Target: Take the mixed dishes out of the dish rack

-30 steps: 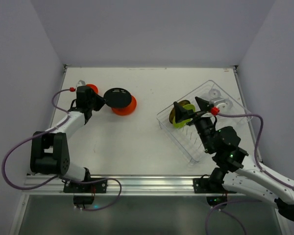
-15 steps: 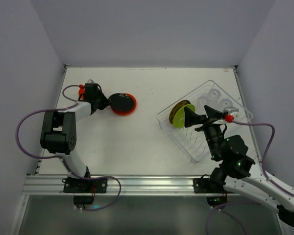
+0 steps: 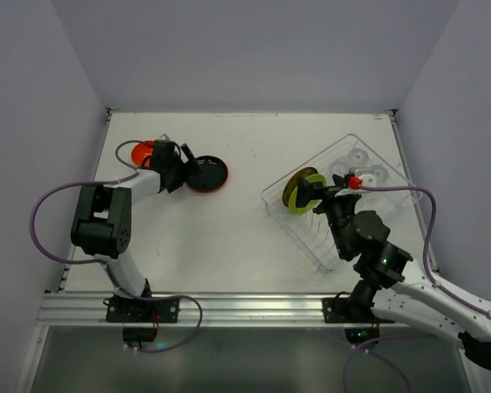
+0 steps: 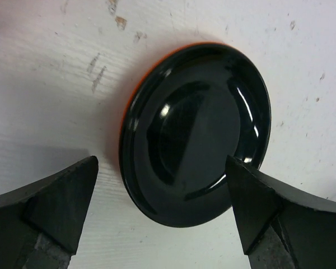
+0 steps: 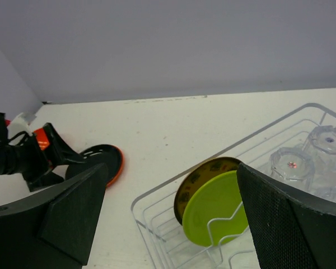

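Dark plate (image 4: 196, 129) — just ahead of left gripper (image 4: 161, 163).

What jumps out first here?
The glossy dark plate stacked on an orange plate at far left, framed by the left arm's jaws, wide open. On the right, a lime green plate stands on edge in the clear dish rack, with clear cups beyond it.

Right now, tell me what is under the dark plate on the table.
An orange plate lies under the dark plate; only its rim shows. The rest of it is covered, so its face cannot be seen.
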Action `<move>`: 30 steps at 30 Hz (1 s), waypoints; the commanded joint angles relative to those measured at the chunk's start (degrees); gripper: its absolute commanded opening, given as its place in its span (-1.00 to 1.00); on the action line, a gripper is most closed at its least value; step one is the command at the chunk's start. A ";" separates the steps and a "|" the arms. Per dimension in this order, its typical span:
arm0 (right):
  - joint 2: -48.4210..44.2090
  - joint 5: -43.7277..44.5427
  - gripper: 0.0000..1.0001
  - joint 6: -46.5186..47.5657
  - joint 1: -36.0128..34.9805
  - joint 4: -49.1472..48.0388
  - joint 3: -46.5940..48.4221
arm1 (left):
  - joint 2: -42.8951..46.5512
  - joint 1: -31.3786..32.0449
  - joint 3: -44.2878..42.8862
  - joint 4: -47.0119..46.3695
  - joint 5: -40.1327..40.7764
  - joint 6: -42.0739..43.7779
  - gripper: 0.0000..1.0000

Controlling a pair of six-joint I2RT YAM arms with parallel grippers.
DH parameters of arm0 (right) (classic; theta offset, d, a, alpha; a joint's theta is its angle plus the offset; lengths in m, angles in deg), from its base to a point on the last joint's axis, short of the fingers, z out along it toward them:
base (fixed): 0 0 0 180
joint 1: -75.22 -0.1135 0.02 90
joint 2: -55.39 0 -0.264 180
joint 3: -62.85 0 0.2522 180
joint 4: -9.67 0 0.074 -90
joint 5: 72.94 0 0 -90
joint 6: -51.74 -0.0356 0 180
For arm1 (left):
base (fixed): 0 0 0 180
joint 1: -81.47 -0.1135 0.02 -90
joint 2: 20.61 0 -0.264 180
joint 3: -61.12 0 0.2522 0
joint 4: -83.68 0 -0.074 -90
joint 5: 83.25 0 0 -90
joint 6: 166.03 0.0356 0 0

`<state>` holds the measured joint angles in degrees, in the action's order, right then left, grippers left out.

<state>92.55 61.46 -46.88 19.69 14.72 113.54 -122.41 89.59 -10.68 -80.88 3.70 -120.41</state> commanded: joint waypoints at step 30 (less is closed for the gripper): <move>39.29 2.00 0.54 -58.96 16.94 38.41 21.34 | 62.42 6.91 14.27 26.10 3.73 24.08 1.00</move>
<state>130.13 58.47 -96.62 36.23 49.98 130.87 -61.73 96.26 -0.17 -51.53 8.40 -97.94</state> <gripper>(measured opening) 0.771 0.996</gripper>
